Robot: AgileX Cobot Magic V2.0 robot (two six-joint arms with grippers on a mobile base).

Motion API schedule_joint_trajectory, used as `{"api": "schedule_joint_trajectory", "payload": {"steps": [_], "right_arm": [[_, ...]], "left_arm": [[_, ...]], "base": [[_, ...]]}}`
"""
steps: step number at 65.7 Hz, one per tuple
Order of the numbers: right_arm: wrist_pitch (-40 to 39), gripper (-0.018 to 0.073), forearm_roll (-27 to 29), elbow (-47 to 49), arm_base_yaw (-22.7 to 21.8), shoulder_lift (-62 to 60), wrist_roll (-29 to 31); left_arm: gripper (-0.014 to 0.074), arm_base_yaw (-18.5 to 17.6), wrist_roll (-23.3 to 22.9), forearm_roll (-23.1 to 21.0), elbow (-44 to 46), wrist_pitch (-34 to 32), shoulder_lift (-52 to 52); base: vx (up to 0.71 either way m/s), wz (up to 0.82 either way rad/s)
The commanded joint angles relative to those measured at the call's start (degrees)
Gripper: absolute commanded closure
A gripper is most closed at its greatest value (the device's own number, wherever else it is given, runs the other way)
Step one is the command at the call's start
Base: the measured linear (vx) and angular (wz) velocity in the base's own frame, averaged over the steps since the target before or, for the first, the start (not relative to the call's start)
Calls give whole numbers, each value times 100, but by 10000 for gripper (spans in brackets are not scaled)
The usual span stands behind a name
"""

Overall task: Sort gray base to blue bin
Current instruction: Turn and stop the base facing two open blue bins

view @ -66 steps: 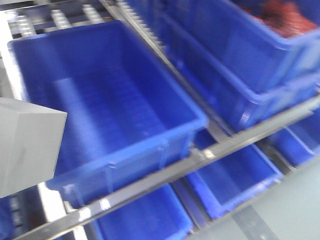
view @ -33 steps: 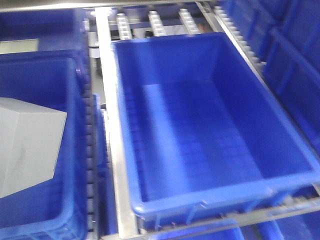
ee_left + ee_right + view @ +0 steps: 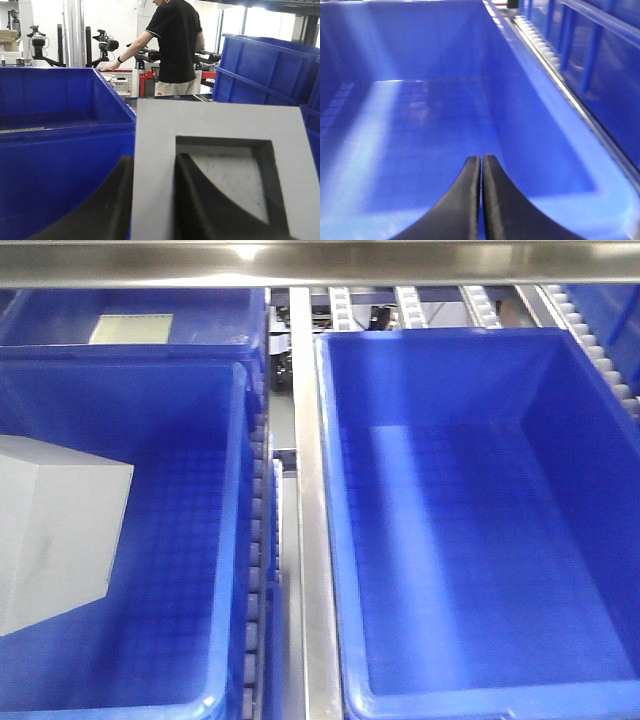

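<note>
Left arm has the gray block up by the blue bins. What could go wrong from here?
1. The left tool pinches only one wall of the matte gray cubic base, with one finger in its recess, so it may pivot or slip.
2. The bright-blue plastic left bin and its look-alike right bin are split by a metal rail. The base shows against the left bin, so a drifting release could strike rim or rail.
</note>
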State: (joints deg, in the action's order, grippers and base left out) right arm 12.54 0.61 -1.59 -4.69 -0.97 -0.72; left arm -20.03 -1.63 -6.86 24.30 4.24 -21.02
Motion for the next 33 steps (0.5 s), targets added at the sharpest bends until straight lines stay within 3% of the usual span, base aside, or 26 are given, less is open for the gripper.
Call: {"api": "schedule_joint_trajectory", "payload": {"steps": [1, 33], "right_arm": [[-411, 564, -28, -12, -52, -10, 72], [-411, 564, -28, -12, -52, -10, 72]], "left_arm": [[603, -27, -80, -79, 178, -622, -29], [603, -27, -80, -79, 178, -622, -29]], "base": [[4, 15], [2, 6]]}}
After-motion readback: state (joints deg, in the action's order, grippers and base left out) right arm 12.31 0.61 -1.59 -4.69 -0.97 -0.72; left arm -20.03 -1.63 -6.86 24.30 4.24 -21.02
